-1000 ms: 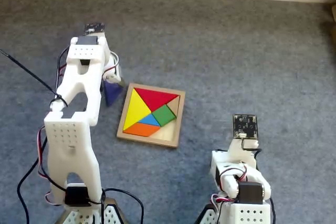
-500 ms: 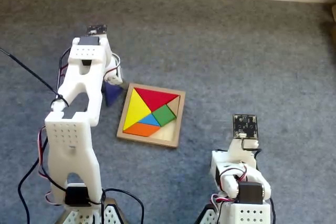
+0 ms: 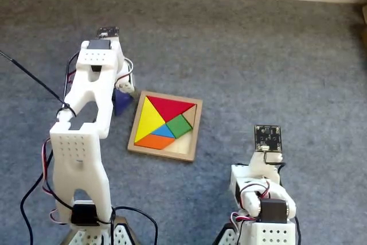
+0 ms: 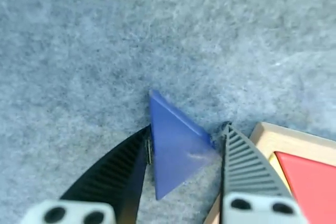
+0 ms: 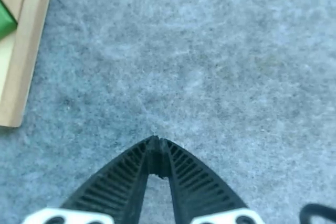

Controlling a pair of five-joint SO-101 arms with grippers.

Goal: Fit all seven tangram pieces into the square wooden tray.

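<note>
The grey carpet (image 3: 258,55) carries everything, and its pile likely keeps flat pieces from sliding. The left arm (image 3: 86,119) is stretched forward, bent down just beside the tray's left rim, probably because that is where the loose piece lies. The tray (image 3: 182,146) lies flat between the arms, turned a little. It holds six pieces packed together: a yellow triangle (image 3: 148,120), a red triangle (image 3: 170,108), an orange piece (image 3: 153,140), a green piece (image 3: 179,125), a light-blue piece (image 3: 163,131) and a small wood-coloured triangle. A bare strip is left along the right and near rims, which looks like the room meant for what is missing. The blue triangle (image 4: 176,148) is on the carpet, outside the tray but near it. The left gripper (image 4: 186,130) clasps it, one jaw against each side, a hold suited to carrying it to the gap. The right gripper (image 5: 156,156) is clenched on nothing, low over bare carpet near a tray corner, seemingly parked out of the way.
</note>
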